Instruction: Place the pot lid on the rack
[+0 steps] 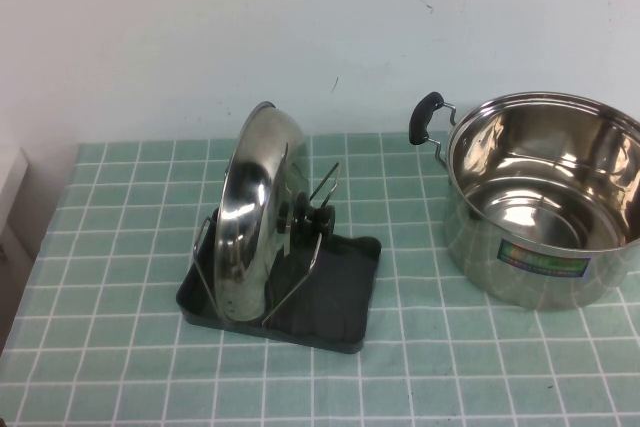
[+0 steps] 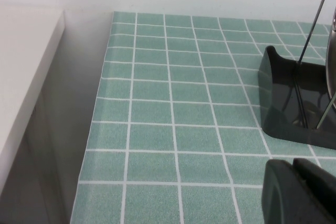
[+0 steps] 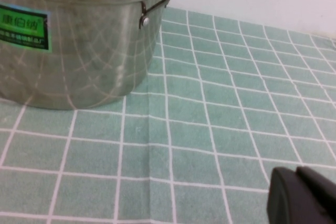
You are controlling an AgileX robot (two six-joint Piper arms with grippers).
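Shiny steel pot lid [image 1: 252,209], dark rack [image 1: 340,292], green checked tablecloth [image 1: 480,357]

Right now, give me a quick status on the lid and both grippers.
Pot lid upright on edge in rack. Left gripper low beside rack; right gripper low near pot; both holding nothing. No obstruction.

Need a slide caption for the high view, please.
Pot lid stands upright in the rack, pot to its right, both grippers out of frame.

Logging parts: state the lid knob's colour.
Black; the pot lid knob shows best in the high view.
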